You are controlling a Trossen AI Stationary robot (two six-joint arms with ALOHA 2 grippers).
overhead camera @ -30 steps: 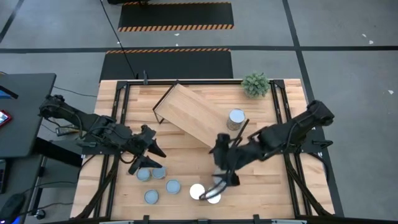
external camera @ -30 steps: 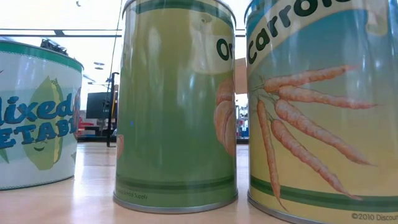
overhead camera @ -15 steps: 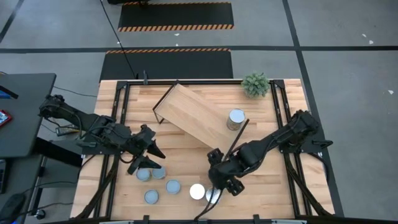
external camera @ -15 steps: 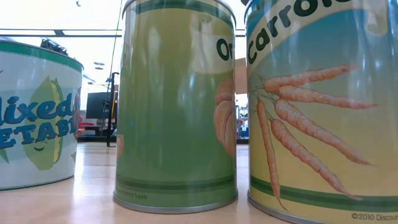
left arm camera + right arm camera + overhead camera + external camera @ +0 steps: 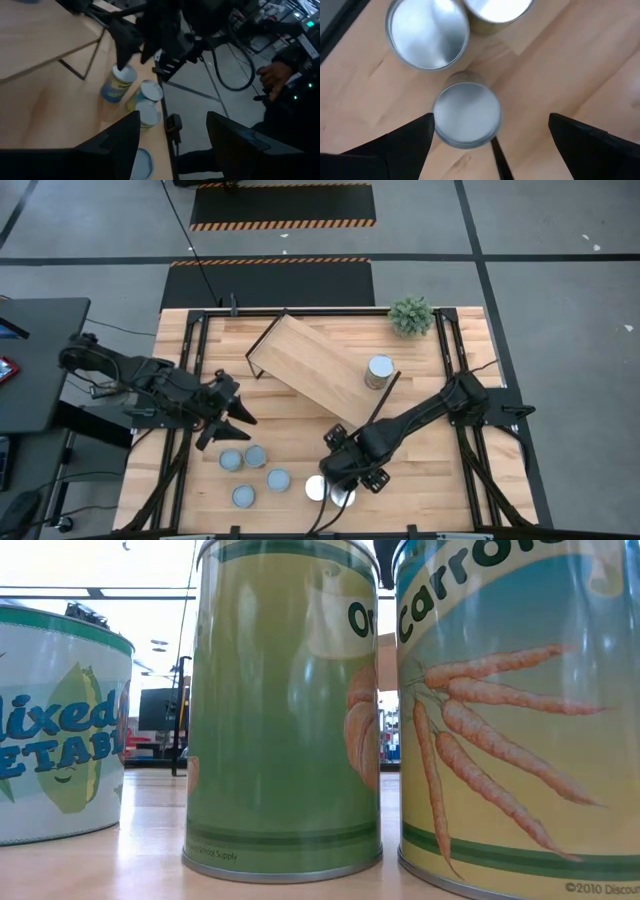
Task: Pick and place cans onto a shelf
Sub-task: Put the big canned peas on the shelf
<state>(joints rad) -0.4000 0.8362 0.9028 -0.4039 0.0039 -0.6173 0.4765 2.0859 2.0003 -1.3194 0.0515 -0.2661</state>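
The shelf point(image 5: 305, 365) stands slantwise at the table's far middle, and one can point(image 5: 379, 370) rests upright on its right end. Several blue-grey-topped cans point(image 5: 256, 457) stand on the table near the front left. Two white-topped cans point(image 5: 316, 487) and a third can stand just right of them. My right gripper point(image 5: 335, 473) hangs open above the third can, pointing down. In the right wrist view one can point(image 5: 466, 115) shows between my right gripper's point(image 5: 491, 125) fingers, below them. My left gripper point(image 5: 228, 430) is open and holds nothing, above the table just beyond the blue-grey group.
A small green plant point(image 5: 411, 315) sits at the far right corner. Black frame rails point(image 5: 190, 350) run along the table's left and right sides. The cans stand close to the near edge. A person's hand point(image 5: 272, 75) shows beyond the table in the left wrist view.
My right gripper has come down and toward the near left, and has turned to point straight down over the can beside the white-topped pair. My left gripper has drawn back a little toward the far left, uncovering the blue-grey cans. No can has moved.
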